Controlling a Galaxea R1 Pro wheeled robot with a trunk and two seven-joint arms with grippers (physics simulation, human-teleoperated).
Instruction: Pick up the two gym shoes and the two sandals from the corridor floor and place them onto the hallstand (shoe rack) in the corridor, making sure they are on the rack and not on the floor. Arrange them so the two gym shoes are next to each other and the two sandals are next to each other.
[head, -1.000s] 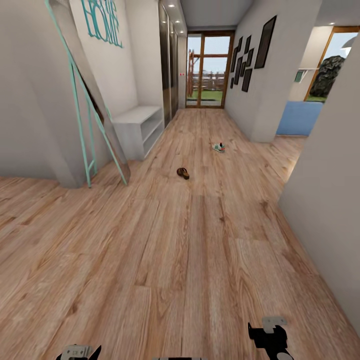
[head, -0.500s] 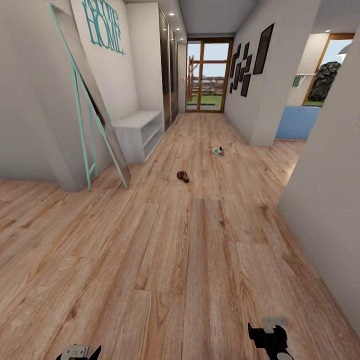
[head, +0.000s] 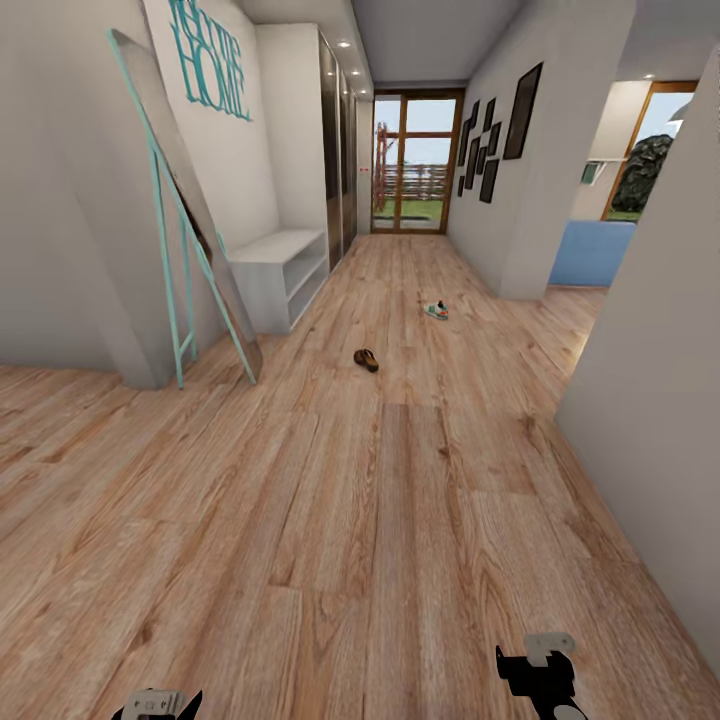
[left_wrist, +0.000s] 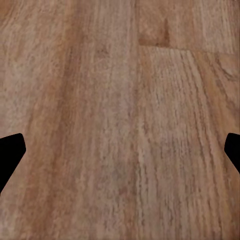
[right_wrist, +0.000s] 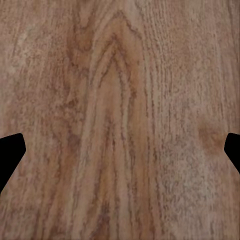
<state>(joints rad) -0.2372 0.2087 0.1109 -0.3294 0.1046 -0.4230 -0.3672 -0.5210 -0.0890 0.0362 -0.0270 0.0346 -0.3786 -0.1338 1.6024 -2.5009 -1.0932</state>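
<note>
Wood-plank corridor floor holds one sandal, one gym shoe.

Head view facing down corridor, both wrist views close above corridor floor

A tall teal-framed leaning mirror stands against the left wall beneath teal "HOME" wall lettering; black picture frames hang opposite.
</note>
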